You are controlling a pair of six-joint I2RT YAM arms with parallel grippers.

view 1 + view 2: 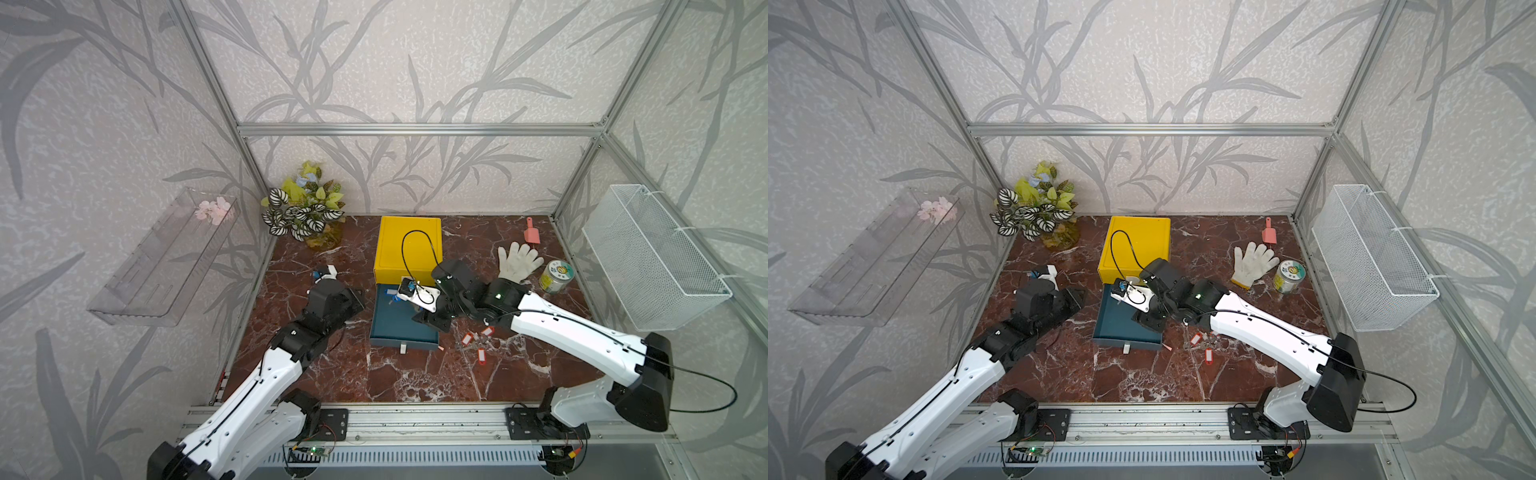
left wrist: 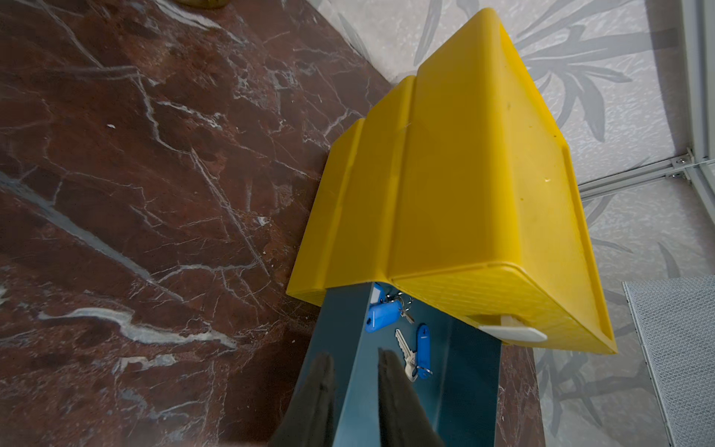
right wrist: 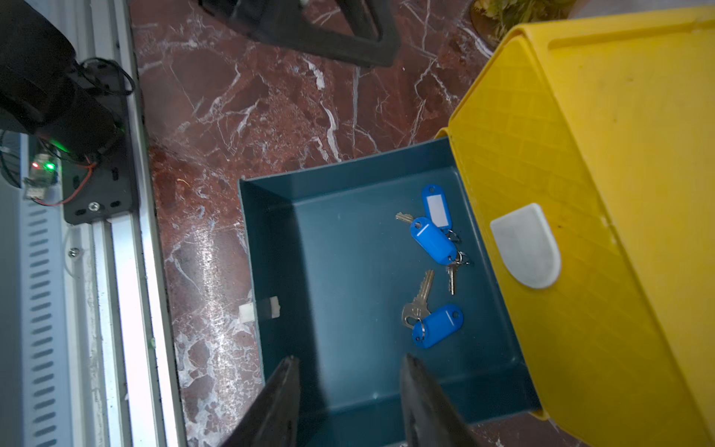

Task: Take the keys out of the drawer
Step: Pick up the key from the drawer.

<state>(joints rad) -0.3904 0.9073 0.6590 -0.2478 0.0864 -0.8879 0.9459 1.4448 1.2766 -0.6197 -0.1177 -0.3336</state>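
The dark teal drawer (image 1: 395,328) stands pulled out of the yellow box (image 1: 390,241). Keys with blue tags (image 3: 433,240) lie on its floor near the box, and a single key on a blue tag (image 3: 437,325) lies a little apart. More keys with red tags (image 1: 478,340) lie on the table right of the drawer. My left gripper (image 2: 356,358) is open, its fingers in the air left of the drawer, well away from the blue-tagged keys (image 2: 421,344). My right gripper (image 3: 348,362) is open over the drawer's right side and holds nothing.
A white glove (image 1: 517,259), a jar (image 1: 556,276) and a pink scoop (image 1: 531,232) lie at the back right. A potted plant (image 1: 305,212) stands at the back left. A wire basket (image 1: 652,257) hangs on the right wall and a clear shelf (image 1: 162,257) on the left.
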